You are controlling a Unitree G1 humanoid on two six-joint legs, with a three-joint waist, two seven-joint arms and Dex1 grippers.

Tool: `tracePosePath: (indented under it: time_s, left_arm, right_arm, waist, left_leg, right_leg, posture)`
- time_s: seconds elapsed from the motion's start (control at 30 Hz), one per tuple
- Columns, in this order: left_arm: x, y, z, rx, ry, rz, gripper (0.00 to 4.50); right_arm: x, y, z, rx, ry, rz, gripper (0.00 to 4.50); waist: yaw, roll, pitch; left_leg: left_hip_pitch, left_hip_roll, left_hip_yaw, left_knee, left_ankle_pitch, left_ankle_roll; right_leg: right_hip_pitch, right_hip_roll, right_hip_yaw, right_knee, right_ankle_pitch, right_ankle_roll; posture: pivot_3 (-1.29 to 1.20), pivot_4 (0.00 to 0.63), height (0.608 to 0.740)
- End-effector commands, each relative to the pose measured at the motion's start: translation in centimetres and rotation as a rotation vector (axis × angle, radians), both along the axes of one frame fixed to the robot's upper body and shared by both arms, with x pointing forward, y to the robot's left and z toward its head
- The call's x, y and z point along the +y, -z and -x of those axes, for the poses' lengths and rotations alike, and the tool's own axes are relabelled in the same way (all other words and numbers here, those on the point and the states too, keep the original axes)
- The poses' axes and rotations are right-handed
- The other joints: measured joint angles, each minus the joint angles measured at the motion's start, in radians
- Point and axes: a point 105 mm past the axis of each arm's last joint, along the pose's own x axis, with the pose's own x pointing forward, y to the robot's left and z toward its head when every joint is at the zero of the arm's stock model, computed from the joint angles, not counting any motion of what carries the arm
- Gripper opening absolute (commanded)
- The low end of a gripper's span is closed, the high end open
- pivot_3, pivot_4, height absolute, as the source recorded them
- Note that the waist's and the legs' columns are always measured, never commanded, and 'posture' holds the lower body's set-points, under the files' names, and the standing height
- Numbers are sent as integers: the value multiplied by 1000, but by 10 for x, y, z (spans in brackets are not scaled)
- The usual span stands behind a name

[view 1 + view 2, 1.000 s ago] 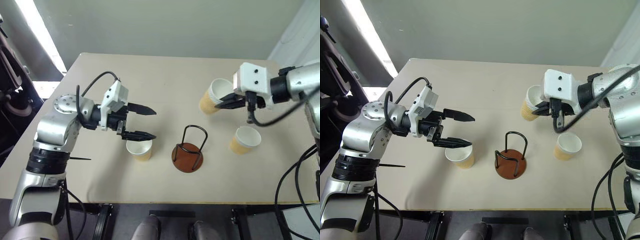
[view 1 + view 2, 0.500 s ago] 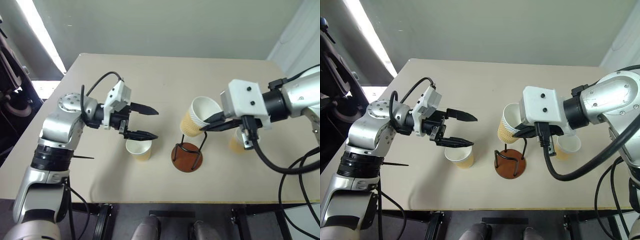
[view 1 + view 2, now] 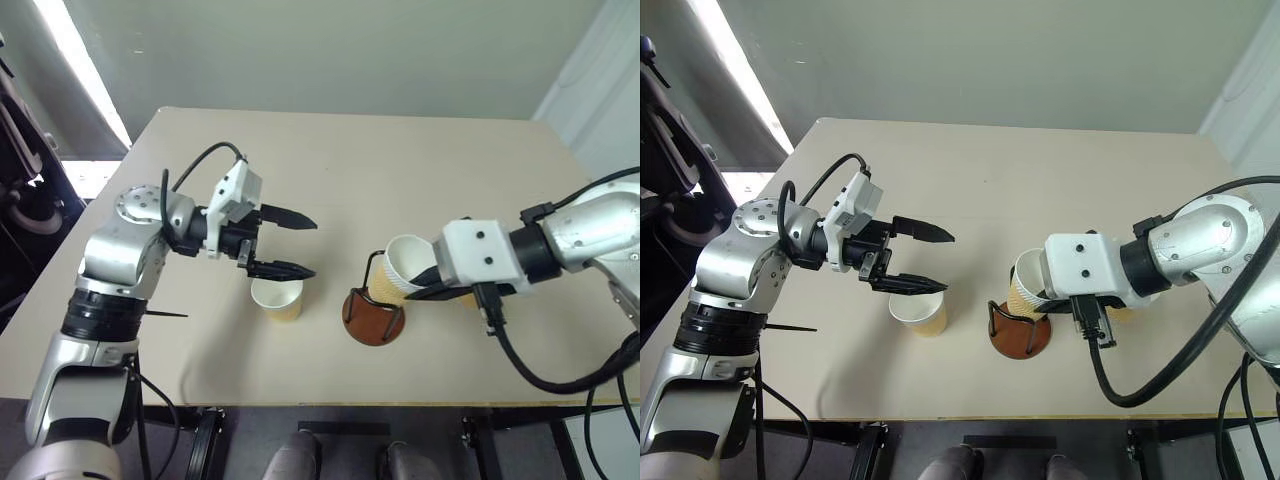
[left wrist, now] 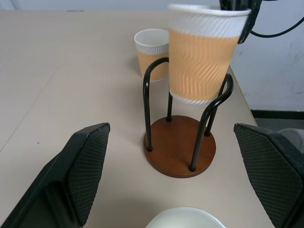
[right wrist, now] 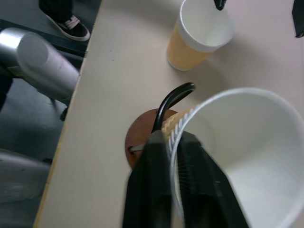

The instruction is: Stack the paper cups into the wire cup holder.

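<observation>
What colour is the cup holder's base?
Reddish-brown, a round disc base under black wire loops; the left wrist view shows it best.

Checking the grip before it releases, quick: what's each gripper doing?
Left gripper: open, empty, above a paper cup.
Right gripper: pinching the rim of a paper cup.
</observation>
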Motion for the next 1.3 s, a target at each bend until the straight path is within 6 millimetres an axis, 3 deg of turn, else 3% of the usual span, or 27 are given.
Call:
tracePosePath:
  time_s: [0.03, 0.3, 0.57, 0.93, 1.3]
  left_arm:
    - [-1, -9, 2, -43, 5, -9, 4500]
    - [-2, -9, 4, -46, 13, -9, 4500]
    - [-15, -15, 22, -78, 117, -10, 4500]
    - [-21, -18, 20, -87, 127, -11, 4500]
    - [-20, -20, 22, -92, 113, -17, 4500]
  right_arm:
    - [4, -9, -1, -41, -1, -31, 1611]
    - [1, -29, -11, -75, 96, -163, 4423]
    - [-39, -6, 3, 0, 242, -71, 4423]
    - [-90, 20, -21, -47, 402, 86, 4423]
    - [-119, 50, -44, -29, 430, 196, 4423]
  waist:
    - [0, 0, 0]
    - [1, 0, 0]
    - [6, 0, 0]
    - [4, -1, 0]
    - [4, -1, 0]
  left_leg:
    - [0, 0, 0, 0, 0, 0]
    - [0, 0, 0, 0, 0, 0]
    - [0, 0, 0, -1, 0, 0]
    - [1, 0, 1, 1, 0, -1]
    - [0, 0, 1, 2, 1, 0]
  right_leg:
    - [0, 0, 0, 0, 0, 0]
    - [0, 0, 0, 0, 0, 0]
    - [1, 0, -1, 0, 0, 0]
    - [1, 0, 0, 1, 0, 1]
    - [1, 0, 0, 1, 1, 2]
  posture:
    - [0, 150, 740]
    - [0, 150, 740]
    - [0, 150, 740]
    - [0, 150, 740]
    - [0, 150, 740]
